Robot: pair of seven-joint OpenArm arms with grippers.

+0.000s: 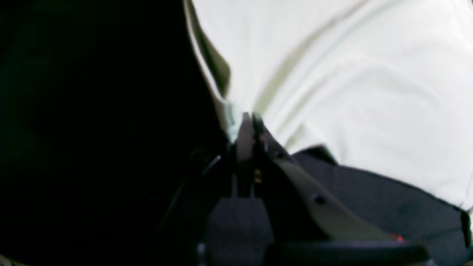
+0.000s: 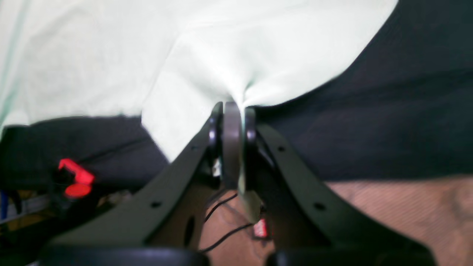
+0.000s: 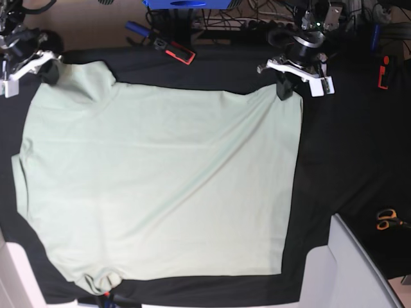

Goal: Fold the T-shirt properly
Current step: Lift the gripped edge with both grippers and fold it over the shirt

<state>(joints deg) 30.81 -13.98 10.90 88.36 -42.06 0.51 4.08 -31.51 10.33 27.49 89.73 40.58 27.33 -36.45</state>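
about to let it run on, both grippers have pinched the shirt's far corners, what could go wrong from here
1. The left gripper bites only the very edge of the T-shirt; the cloth may slip out under a pull.
2. The right gripper holds a bunched corner with a loose flap hanging beside it, so the fold may come out creased.
3. The near hem lies crumpled only at one corner and could drag unevenly.
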